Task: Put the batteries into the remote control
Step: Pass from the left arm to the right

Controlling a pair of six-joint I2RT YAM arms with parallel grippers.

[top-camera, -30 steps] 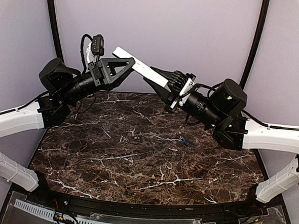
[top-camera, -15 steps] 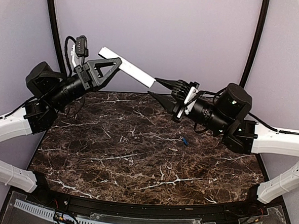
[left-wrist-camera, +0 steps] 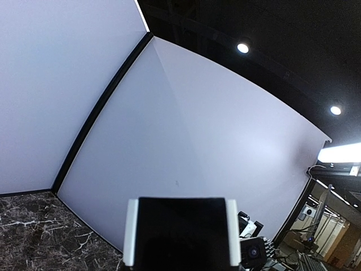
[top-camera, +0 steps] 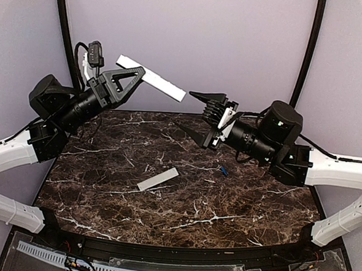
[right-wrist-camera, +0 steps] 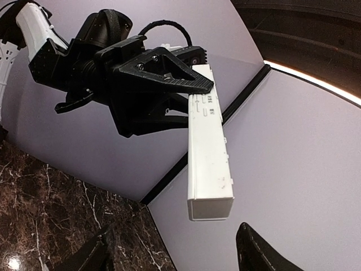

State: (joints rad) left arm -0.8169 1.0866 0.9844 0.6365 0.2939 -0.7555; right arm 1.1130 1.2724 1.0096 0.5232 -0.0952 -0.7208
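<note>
Both arms raised above the desk [top-camera: 104, 186], hands facing. Left hand [top-camera: 139, 77] clamped on the remote control [top-camera: 162, 83], held in mid-air; its long axis slopes down toward the right hand [top-camera: 186, 109], which is spread wide, empty, just off the free end. Blue battery [top-camera: 224, 170] lies on the desk.

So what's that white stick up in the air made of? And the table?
The remote control looks like hard plastic: matte white, with crisp molded edges. The table looks like polished dark marble, brown with white veins and a glare spot, though it could be printed laminate.
</note>
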